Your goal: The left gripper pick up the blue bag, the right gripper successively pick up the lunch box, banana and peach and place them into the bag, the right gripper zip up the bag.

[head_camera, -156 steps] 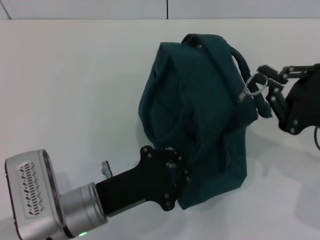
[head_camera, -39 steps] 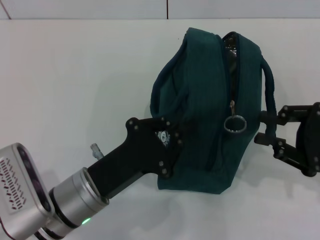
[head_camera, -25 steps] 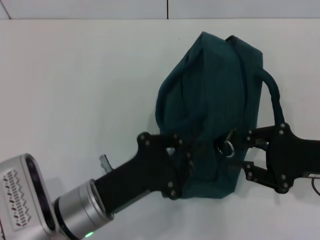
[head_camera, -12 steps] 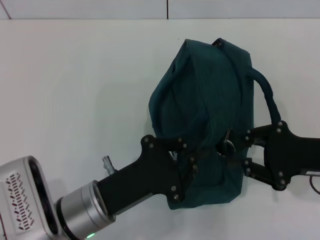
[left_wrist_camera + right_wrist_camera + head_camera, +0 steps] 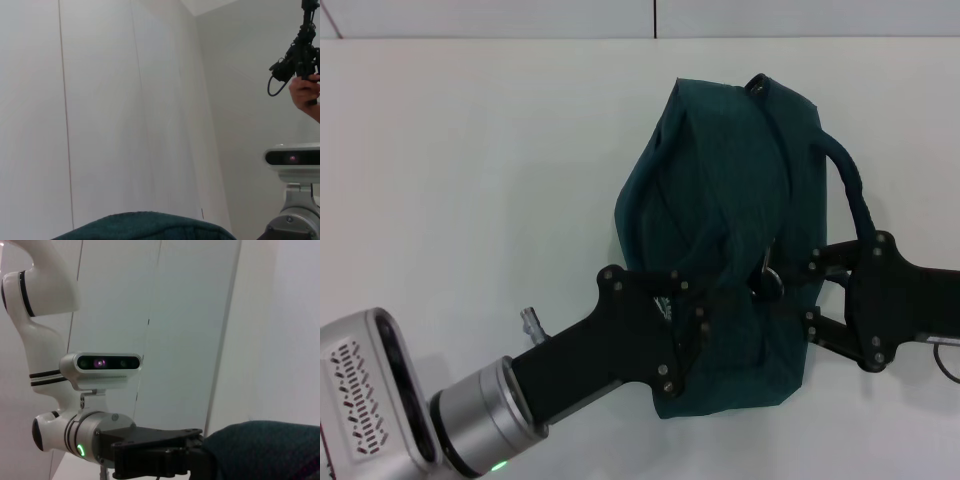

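1. Left gripper (image 5: 705,315) is clamped on the near lower side of the blue bag (image 5: 720,190), its black fingers pinching the fabric so the bag stays propped on the white table (image 5: 470,180) rather than slumping.
2. Right gripper (image 5: 798,295) reaches in from the opposite side, its jaws meeting the bag at the zipper ring pull (image 5: 767,281); it is still partly open, not yet closed on the pull.
3. With the two arms bracing the bag from both sides, the cloth is taut enough for the zipper to run.
4. One rolled handle (image 5: 850,190) arches free above the right gripper.
5. No lunch box, banana or peach shows on the table, so they are probably inside already, and zipping seems to be the step in hand.
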You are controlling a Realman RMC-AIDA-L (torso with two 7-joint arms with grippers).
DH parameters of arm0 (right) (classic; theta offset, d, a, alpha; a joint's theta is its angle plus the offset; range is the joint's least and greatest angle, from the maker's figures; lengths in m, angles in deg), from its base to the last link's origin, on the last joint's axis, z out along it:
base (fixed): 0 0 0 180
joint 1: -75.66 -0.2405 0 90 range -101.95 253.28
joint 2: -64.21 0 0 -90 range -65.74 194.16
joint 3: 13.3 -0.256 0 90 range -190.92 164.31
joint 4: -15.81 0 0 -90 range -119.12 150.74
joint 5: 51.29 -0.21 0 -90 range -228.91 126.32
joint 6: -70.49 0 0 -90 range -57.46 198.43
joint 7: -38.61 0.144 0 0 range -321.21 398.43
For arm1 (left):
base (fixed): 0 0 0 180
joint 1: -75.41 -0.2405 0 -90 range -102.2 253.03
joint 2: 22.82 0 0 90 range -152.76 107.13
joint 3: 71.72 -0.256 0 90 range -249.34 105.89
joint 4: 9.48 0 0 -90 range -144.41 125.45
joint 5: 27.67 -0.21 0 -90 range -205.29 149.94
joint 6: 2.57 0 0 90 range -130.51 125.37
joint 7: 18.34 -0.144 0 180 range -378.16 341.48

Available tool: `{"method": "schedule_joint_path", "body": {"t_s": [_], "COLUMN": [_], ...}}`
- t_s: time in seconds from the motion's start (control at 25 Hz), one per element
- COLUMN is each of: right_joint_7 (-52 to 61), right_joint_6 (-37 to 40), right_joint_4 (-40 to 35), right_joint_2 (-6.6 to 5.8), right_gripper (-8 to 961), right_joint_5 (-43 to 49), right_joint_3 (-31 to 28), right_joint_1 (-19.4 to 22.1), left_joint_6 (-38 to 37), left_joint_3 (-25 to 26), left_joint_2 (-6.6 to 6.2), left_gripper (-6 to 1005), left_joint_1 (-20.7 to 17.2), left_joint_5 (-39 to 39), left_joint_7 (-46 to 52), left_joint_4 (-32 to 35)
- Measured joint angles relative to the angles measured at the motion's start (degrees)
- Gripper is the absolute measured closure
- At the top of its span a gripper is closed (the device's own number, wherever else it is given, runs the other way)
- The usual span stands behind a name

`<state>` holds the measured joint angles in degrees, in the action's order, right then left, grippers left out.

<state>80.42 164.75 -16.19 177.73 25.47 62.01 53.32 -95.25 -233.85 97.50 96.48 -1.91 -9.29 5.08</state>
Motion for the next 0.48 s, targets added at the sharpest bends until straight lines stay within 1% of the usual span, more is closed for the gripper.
{"method": "schedule_joint_path", "body": {"t_s": [0.08,0.24,0.48], "right_joint_7": [0.05,0.36,-0.03], "right_joint_6": [-0.21,-0.8,-1.0], "right_joint_4": [0.0,0.0,-0.01], "right_joint_2": [0.08,1.0,0.89], "right_gripper": [711,722,745], "right_joint_5": [-0.15,-0.11,0.41], "right_joint_3": [-0.28,-2.07,-2.29], "right_joint_1": [0.01,0.35,0.18], "left_joint_6": [0.05,0.1,0.21], "left_joint_3": [0.04,0.06,0.06], "left_joint_2": [0.0,-0.05,-0.01], "left_gripper": [953,954,955], "left_joint_1": [0.13,0.42,1.05], "left_joint_5": [0.15,0.69,0.83], "left_joint_7": [0.0,0.0,0.01], "left_joint_4": [-0.04,-0.16,-0.61]}}
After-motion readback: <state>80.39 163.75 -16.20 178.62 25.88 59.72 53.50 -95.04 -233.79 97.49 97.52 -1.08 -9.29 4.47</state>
